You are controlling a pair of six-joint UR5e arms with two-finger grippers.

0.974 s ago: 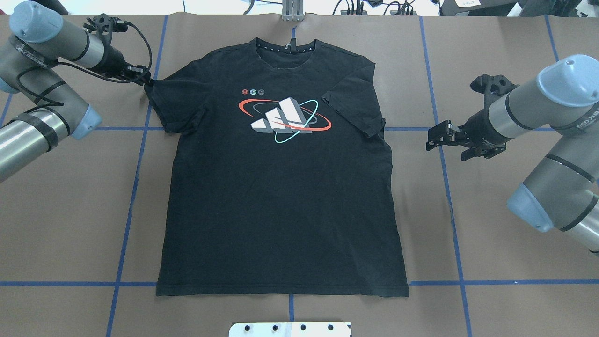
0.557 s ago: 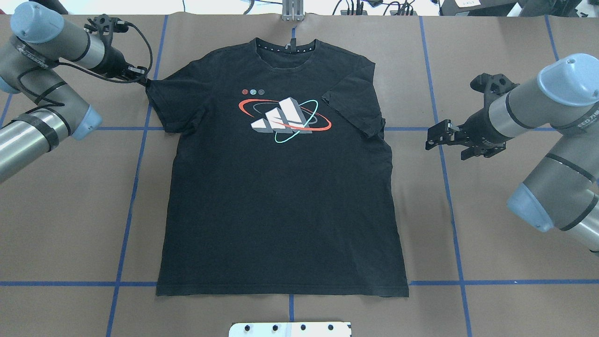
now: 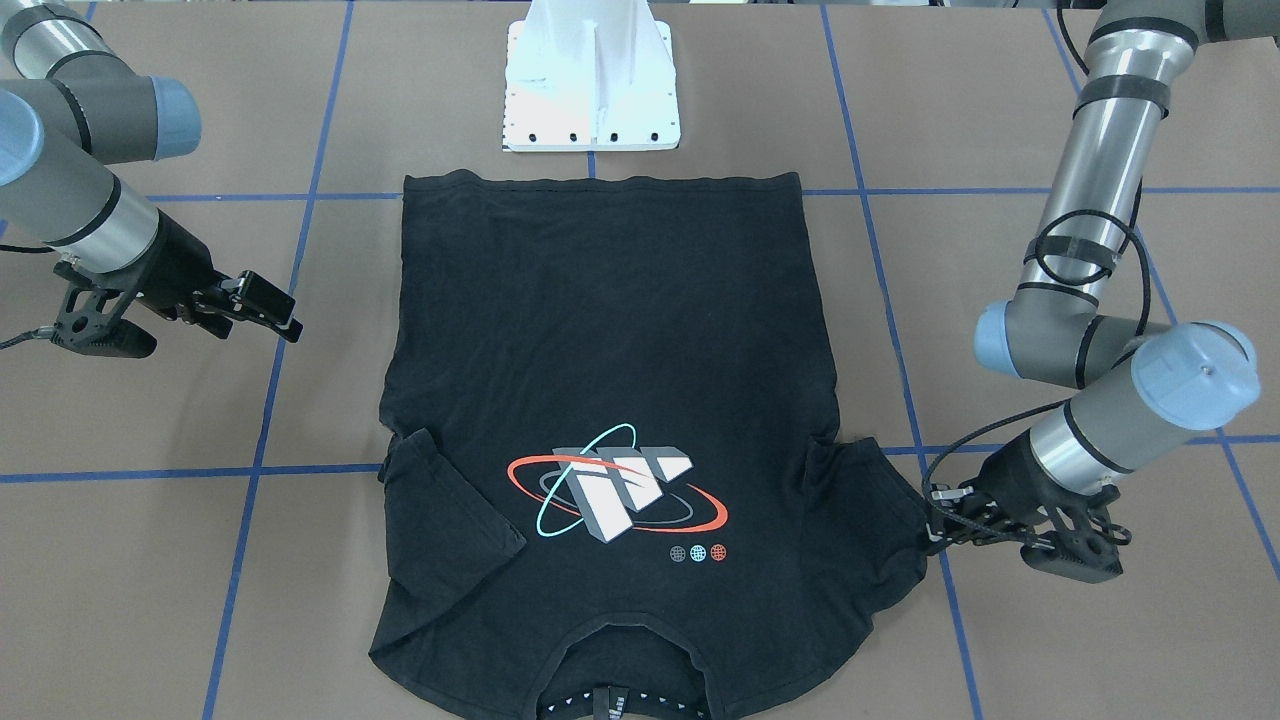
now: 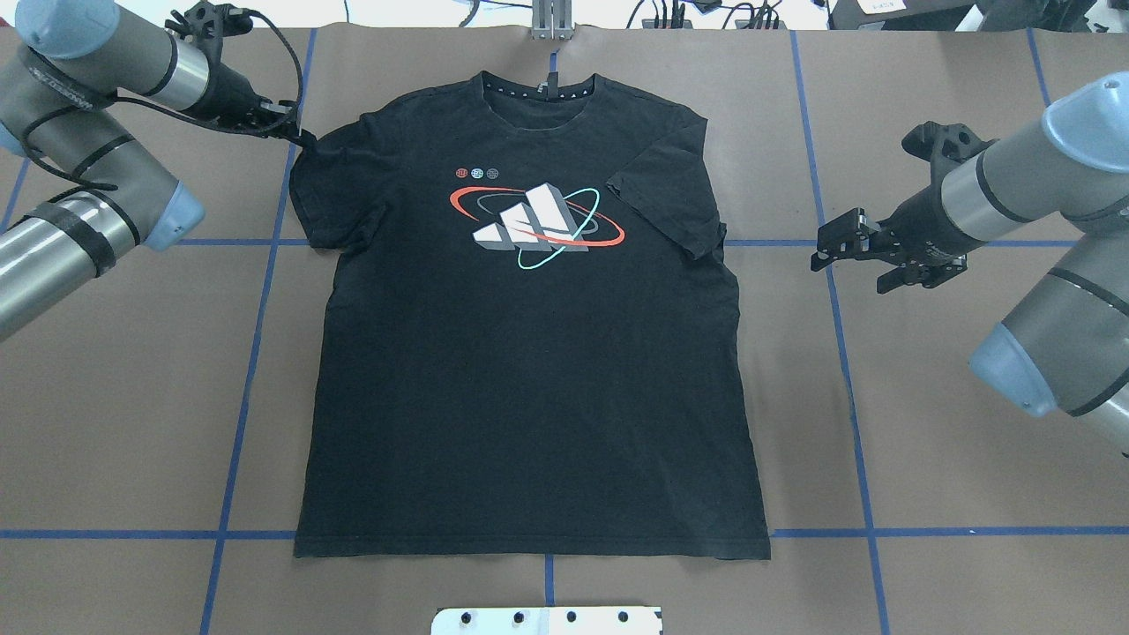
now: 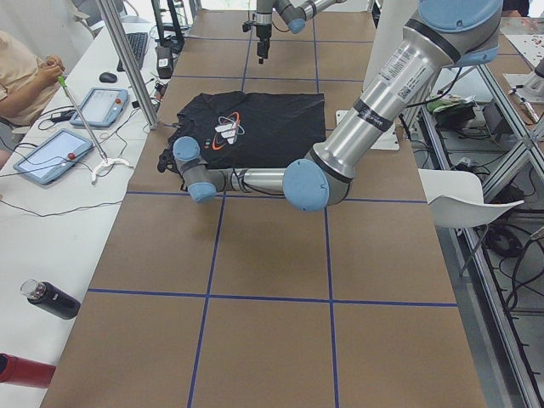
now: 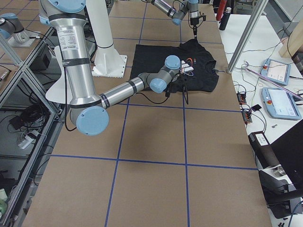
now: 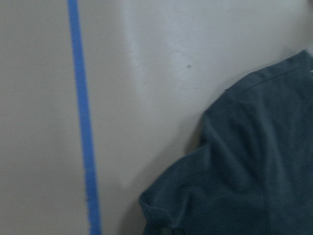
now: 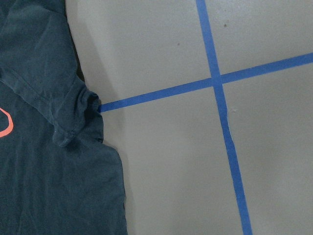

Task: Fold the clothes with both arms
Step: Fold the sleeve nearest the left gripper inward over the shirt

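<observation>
The shirt [image 4: 529, 379] lies flat, print up, on the desk [image 4: 926, 441], likely light and limp, so you should take it by hems or sleeve edges: the left pincer [image 4: 295, 134] pinches 1 sleeve tip, and the right pincer [image 4: 829, 247] hangs open, clear of the other sleeve.

– was it bright?
– yes, evenly lit from above; shadows on the brown paper-covered table [image 4: 132, 423] were faint and soft.
– any blur?
– the left wrist view was smeared and dull, with a pale sheen on the paper beside the black short-sleeved t-shirt [image 7: 254, 176]. the right wrist view was sharp.
</observation>
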